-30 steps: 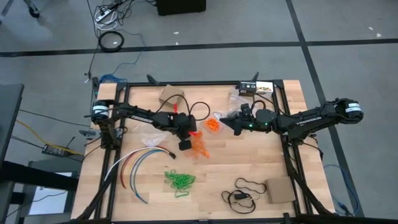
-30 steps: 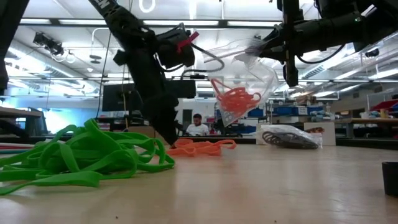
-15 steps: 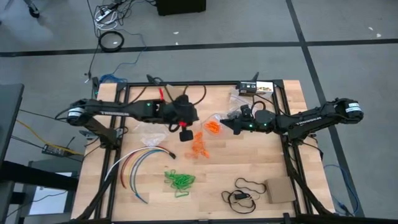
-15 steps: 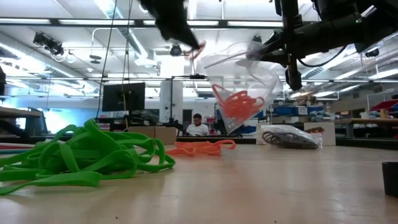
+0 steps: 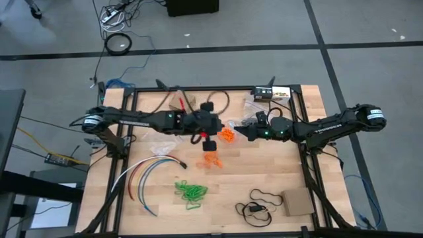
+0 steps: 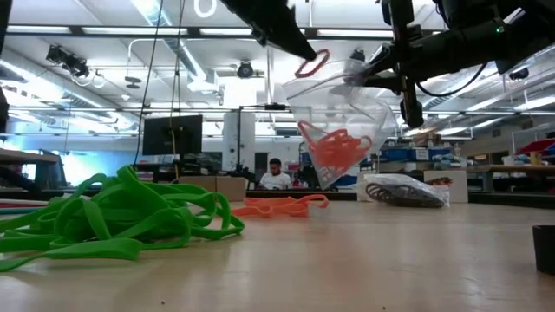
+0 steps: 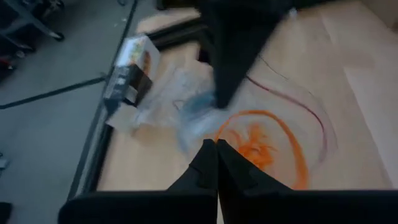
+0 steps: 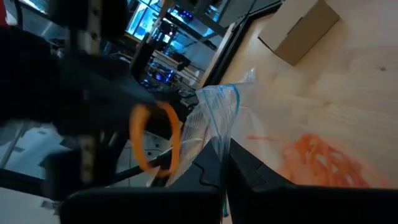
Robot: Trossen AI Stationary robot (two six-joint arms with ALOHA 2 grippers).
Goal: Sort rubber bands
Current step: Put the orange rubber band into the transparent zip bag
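My left gripper point(image 6: 302, 54) is shut on one orange rubber band point(image 6: 314, 62), high over the table, just above the mouth of a clear plastic bag point(image 6: 342, 113). The bag holds more orange bands point(image 6: 334, 149). My right gripper point(image 5: 243, 131) is shut on the bag's rim. A heap of orange bands point(image 5: 211, 158) lies on the table's middle, and a heap of green bands point(image 5: 190, 192) lies nearer the front. A second clear bag with dark bands point(image 6: 406, 191) lies farther back. My left gripper pinches the orange band's near part point(image 7: 221, 138) between its two fingertips. The fingers slant down toward the table's right. The band's loop point(image 8: 155, 146) stands out beyond the fingertips, clear of everything, over the bag's mouth. My right gripper pinches the bag's upper rim point(image 8: 221, 121) between its two fingers, on the bag's right side. The bag hangs below the fingers with its mouth open upward, and the orange bands lie in its bottom point(image 8: 317, 158).
Long coloured cables point(image 5: 149, 175) curve at the front left. A black cord loop point(image 5: 264, 198) and a cardboard box point(image 5: 299, 201) lie at the front right. Another cardboard box point(image 5: 182, 100) and a small device point(image 5: 264, 94) stand at the far edge.
My left gripper has risen from the orange heap on the table with one orange band and gone toward the table's right, to just above the bag's mouth. The rest of the heap stays on the table.
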